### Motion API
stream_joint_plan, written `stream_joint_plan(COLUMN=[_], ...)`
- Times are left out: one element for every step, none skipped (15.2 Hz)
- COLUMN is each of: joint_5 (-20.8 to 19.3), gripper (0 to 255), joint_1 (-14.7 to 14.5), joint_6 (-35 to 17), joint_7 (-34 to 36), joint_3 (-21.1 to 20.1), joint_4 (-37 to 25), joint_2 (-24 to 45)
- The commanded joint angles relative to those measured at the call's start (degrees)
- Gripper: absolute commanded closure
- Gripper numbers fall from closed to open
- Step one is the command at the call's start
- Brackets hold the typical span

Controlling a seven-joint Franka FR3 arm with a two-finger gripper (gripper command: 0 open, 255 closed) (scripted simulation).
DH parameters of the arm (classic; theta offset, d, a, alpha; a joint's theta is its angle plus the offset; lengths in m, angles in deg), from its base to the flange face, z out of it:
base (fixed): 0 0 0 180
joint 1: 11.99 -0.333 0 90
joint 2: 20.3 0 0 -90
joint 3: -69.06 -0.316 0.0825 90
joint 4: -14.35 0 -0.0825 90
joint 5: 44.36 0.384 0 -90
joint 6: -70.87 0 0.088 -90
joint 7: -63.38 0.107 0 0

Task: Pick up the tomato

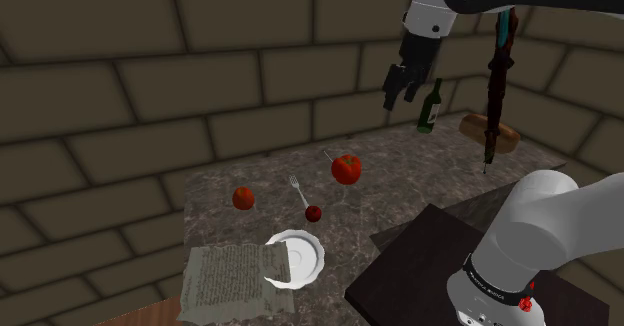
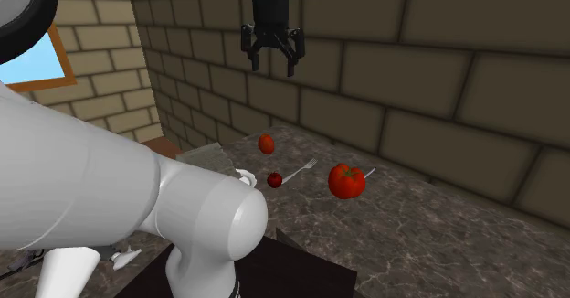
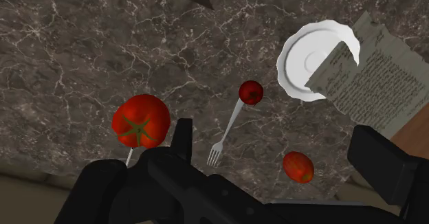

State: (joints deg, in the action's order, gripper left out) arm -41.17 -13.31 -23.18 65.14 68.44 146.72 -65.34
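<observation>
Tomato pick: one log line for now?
pincer open, high above table | tomato untouched | grasp not yet done

1. Below the gripper [image 3: 273,137], the plate [image 3: 302,58] was partly covered by a newspaper [image 3: 385,85], itself cut off by the picture's edge.
2. Closer under the gripper, a thin utensil [image 3: 128,157] was mostly hidden beneath the tomato [image 3: 141,119]; its kind could not be told.
3. In the second exterior view, the plate was largely blocked by the arm [image 2: 137,205].

Pincer [image 2: 273,65] spread wide, high above dark veined counter [image 2: 438,241], large tomato [image 2: 346,181] near fork [image 2: 300,170]
</observation>
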Motion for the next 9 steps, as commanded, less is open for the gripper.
stream_joint_plan(joint_5=[0.00, 0.09, 0.17, 0.26, 0.33, 0.40, 0.45, 0.50, 0.52], gripper=[0, 0, 0, 0, 0, 0, 0, 0, 0], joint_1=[0.00, -0.05, -0.11, -0.17, -0.22, -0.29, -0.35, -0.39, -0.44], joint_6=[0.00, -2.03, -4.07, -6.13, -8.22, -10.33, -12.46, -14.61, -16.78], joint_7=[0.00, 0.49, 0.98, 1.48, 1.99, 2.51, 3.04, 3.58, 4.13], joint_3=[0.00, -0.59, -1.18, -1.77, -2.37, -2.97, -3.57, -4.19, -4.80], joint_4=[0.00, 1.64, 3.20, 4.69, 6.11, 7.45, 8.72, 9.90, 11.01], joint_2=[0.00, 0.26, 0.61, 1.05, 1.59, 2.24, 2.98, 3.83, 4.79])
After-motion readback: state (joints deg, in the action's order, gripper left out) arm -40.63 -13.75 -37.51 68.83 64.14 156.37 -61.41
